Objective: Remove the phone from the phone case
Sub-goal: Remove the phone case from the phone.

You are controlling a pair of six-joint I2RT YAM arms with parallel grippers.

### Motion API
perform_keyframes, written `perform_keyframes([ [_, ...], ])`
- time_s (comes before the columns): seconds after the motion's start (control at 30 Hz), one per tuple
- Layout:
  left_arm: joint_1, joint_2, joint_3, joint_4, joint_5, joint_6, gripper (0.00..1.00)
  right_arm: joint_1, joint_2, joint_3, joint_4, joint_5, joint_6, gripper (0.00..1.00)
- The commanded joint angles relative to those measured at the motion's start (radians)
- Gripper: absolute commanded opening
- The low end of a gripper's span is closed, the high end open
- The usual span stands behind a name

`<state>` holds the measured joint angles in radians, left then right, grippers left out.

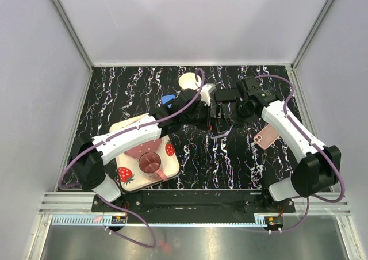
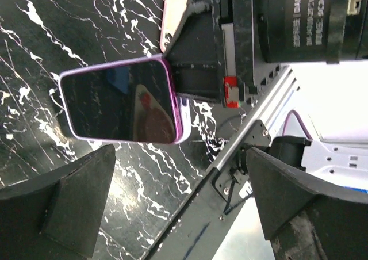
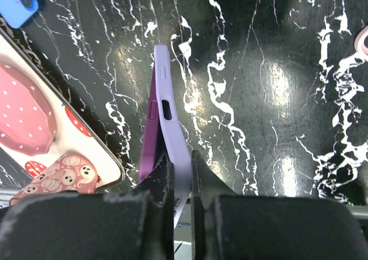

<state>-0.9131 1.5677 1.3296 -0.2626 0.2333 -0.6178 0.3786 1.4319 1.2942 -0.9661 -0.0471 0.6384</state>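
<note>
The purple phone (image 2: pixel 118 102) with a dark screen hangs edge-on above the table, partly peeled out of its lilac case (image 3: pixel 168 107). In the right wrist view the phone's purple edge (image 3: pixel 147 142) stands apart from the case wall. My right gripper (image 3: pixel 179 156) is shut on the lilac case wall, with one finger wedged between phone and case. My left gripper (image 2: pixel 178 214) is open and empty, with its fingers (image 2: pixel 63 202) spread wide just short of the phone's long side. In the top view both grippers meet at mid table, left (image 1: pixel 208 113) and right (image 1: pixel 233 111).
A large strawberry-print tray (image 1: pixel 144 156) with a pink dish and a pink mug lies at the near left. A blue phone (image 1: pixel 168 99) and a white round object (image 1: pixel 187 81) lie behind the left arm. A pink phone case (image 1: pixel 267 136) lies under the right arm.
</note>
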Motion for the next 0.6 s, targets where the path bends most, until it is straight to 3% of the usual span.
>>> perform_keyframes([
  [0.0, 0.011, 0.052, 0.028, 0.112, 0.004, 0.027, 0.96, -0.001, 0.038, 0.083, -0.065, 0.009, 0.049, 0.00],
  [0.3, 0.006, 0.140, 0.065, 0.056, -0.054, 0.078, 0.78, -0.003, 0.084, 0.094, -0.094, 0.001, 0.061, 0.00],
  [0.57, 0.005, 0.179, 0.098, 0.029, -0.117, 0.087, 0.74, -0.001, 0.093, 0.091, -0.079, -0.034, 0.056, 0.00],
])
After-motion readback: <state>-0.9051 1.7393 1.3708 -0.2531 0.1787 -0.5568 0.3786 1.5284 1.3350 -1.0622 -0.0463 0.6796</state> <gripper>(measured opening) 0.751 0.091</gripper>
